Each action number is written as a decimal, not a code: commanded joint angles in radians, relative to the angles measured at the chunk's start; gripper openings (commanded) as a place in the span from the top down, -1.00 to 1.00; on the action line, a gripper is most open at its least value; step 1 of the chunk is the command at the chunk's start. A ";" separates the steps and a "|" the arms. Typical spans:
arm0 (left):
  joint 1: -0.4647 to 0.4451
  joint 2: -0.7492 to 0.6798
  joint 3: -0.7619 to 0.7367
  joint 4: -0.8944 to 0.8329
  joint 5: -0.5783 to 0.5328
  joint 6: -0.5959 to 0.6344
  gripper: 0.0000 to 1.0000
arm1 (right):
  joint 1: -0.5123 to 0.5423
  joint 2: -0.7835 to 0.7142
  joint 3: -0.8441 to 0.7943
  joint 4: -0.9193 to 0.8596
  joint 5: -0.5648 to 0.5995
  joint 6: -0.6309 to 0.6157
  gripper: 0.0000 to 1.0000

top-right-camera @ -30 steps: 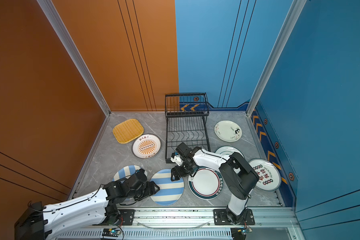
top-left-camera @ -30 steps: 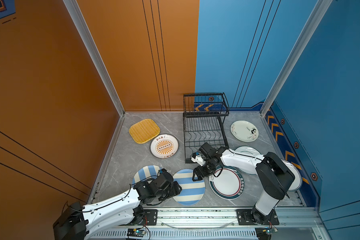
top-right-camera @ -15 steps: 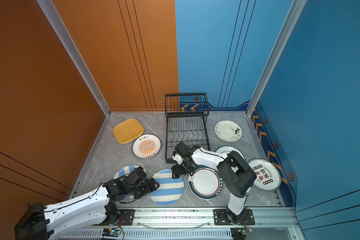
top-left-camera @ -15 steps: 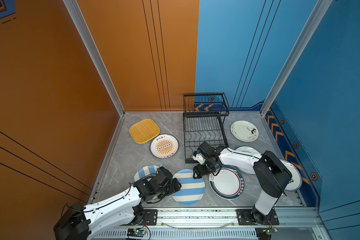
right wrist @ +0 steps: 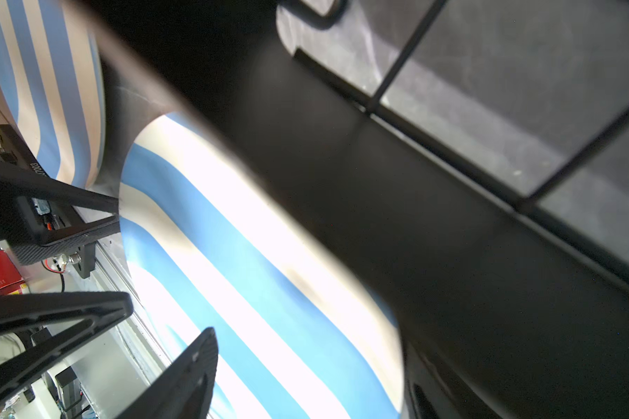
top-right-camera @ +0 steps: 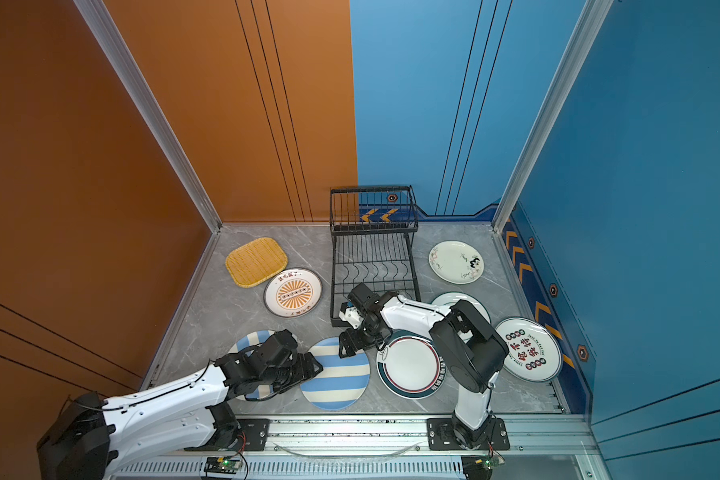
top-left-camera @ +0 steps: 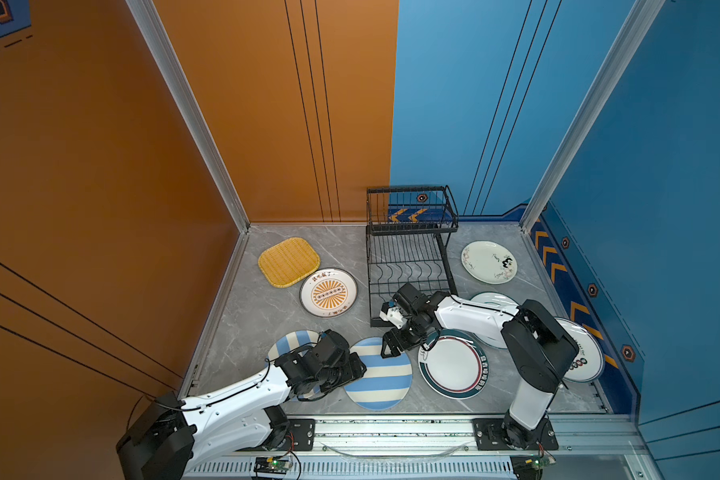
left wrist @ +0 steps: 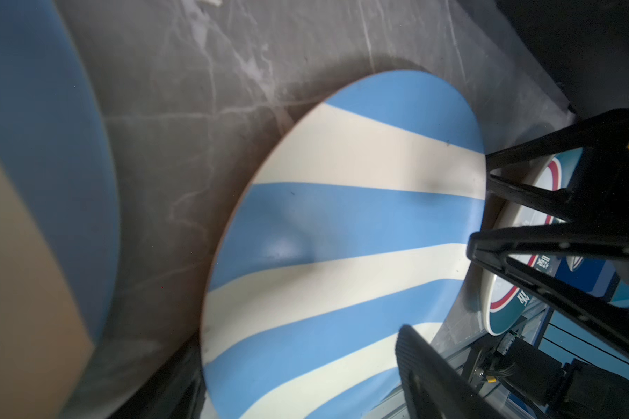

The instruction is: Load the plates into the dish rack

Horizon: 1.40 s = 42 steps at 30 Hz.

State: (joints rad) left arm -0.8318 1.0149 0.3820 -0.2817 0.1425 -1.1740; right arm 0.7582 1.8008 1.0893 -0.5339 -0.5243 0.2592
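Currently the middle striped plate (top-left-camera: 379, 376), lying flat, is flanked at opposite rims by the left gripper (top-left-camera: 358, 370) and right gripper (top-left-camera: 395, 347), both spread wide, nothing held.

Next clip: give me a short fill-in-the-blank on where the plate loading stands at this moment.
The number of plates standing in the dish rack is ____.
The sunburst plate beside the yellow woven plate has rays coloured ____.
The left gripper and right gripper, both open, are at the rim of the middle striped plate, which is cream and ____.
Missing words: zero; orange; blue.
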 commanded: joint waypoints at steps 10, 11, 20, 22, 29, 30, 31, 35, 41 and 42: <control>-0.001 0.045 -0.016 0.018 -0.008 0.028 -0.45 | 0.004 0.024 -0.050 -0.074 -0.268 -0.025 -0.44; -0.006 0.044 -0.019 0.017 -0.012 0.024 -0.44 | 0.004 0.020 -0.053 -0.074 -0.272 -0.024 -0.43; -0.030 0.046 -0.028 0.018 -0.044 0.005 -0.37 | -0.009 0.005 -0.072 -0.060 -0.335 -0.029 -0.25; -0.033 0.048 -0.029 0.017 -0.049 0.003 -0.34 | -0.011 0.006 -0.071 -0.056 -0.342 -0.029 -0.23; -0.044 0.040 -0.025 0.007 -0.061 -0.001 -0.26 | -0.011 -0.004 -0.068 -0.048 -0.356 -0.020 -0.14; -0.047 0.035 -0.025 0.003 -0.064 -0.003 -0.25 | -0.012 -0.013 -0.068 -0.048 -0.351 -0.016 -0.13; -0.046 0.030 -0.025 -0.002 -0.068 -0.005 -0.25 | -0.014 -0.026 -0.071 -0.048 -0.347 -0.011 -0.13; -0.051 0.012 -0.030 -0.013 -0.077 -0.012 -0.24 | -0.009 -0.069 -0.078 -0.049 -0.318 0.017 -0.14; -0.058 0.012 -0.031 -0.014 -0.076 -0.014 -0.21 | 0.011 -0.119 -0.120 -0.014 -0.231 0.072 -0.14; -0.059 0.015 -0.028 -0.013 -0.073 -0.011 -0.20 | 0.013 -0.133 -0.132 0.005 -0.215 0.086 -0.14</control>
State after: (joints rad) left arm -0.8722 1.0073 0.3859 -0.3264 0.0700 -1.1755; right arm 0.7189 1.7000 0.9867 -0.5488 -0.6582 0.2874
